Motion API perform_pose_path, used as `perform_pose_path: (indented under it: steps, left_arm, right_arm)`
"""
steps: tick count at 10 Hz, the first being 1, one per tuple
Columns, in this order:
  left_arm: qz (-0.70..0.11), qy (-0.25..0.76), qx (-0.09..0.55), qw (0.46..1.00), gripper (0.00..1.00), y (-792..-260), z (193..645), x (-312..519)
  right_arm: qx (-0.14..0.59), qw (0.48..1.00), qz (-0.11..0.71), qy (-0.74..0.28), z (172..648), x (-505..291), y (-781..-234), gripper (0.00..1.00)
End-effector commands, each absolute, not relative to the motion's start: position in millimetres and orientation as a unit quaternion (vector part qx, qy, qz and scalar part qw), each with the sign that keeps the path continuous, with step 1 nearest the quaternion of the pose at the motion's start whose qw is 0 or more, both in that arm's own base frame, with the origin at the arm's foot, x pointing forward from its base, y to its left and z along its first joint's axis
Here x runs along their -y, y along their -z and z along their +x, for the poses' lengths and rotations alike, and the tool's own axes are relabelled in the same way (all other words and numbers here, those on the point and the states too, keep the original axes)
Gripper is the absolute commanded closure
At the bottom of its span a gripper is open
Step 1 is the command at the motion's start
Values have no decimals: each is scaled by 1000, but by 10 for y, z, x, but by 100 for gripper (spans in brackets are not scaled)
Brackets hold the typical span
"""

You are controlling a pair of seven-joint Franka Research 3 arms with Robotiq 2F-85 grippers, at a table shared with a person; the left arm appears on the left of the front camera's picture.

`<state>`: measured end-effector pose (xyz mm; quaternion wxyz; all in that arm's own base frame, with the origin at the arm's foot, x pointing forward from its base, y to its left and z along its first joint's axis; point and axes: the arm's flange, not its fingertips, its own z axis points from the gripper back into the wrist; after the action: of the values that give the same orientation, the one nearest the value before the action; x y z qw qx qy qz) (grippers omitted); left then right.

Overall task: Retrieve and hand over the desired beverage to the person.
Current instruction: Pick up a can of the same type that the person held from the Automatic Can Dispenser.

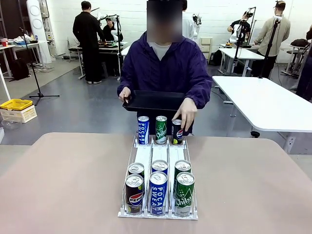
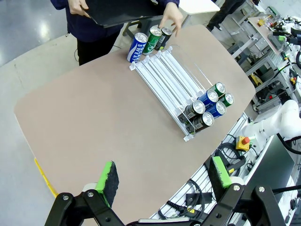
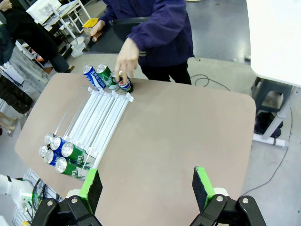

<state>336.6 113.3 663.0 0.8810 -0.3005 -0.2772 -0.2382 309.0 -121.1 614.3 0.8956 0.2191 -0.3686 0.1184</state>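
both sets hang high over the desk (image 1: 63,185), spread wide and empty: left fingers (image 2: 107,182), right fingers (image 3: 203,187). the person (image 1: 165,68) at the far edge holds a black tray (image 1: 156,101) and has a hand (image 1: 185,113) on the far pepsi can (image 1: 177,132), so i read pepsi as the pick. the near pepsi can (image 1: 134,194) stands at the rack's (image 1: 159,155) near-left corner. i'd lower the left fingers squarely over it, clear of the pocari can (image 1: 158,195) just beside.
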Motion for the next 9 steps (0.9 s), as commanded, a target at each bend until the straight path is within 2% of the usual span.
perform_pose_path:
  steps: [1, 7, 8, 9]
  left_arm:
    - [-306, 244, 280, 877, 0, -6644, 3374, -1159]
    - [-300, 238, 277, 881, 0, -6630, 3366, -1133]
    - [-232, 297, 223, 899, 0, -6571, 3322, -550]
    - [-182, 308, 169, 919, 0, -6506, 3247, 8]
  right_arm:
    - [369, 892, 231, -123, 3109, 1229, -6116, 0]
    - [369, 892, 231, -123, 3109, 1229, -6116, 0]
    - [369, 892, 231, -123, 3109, 1229, -6116, 0]
    - [369, 892, 231, -123, 3109, 1229, -6116, 0]
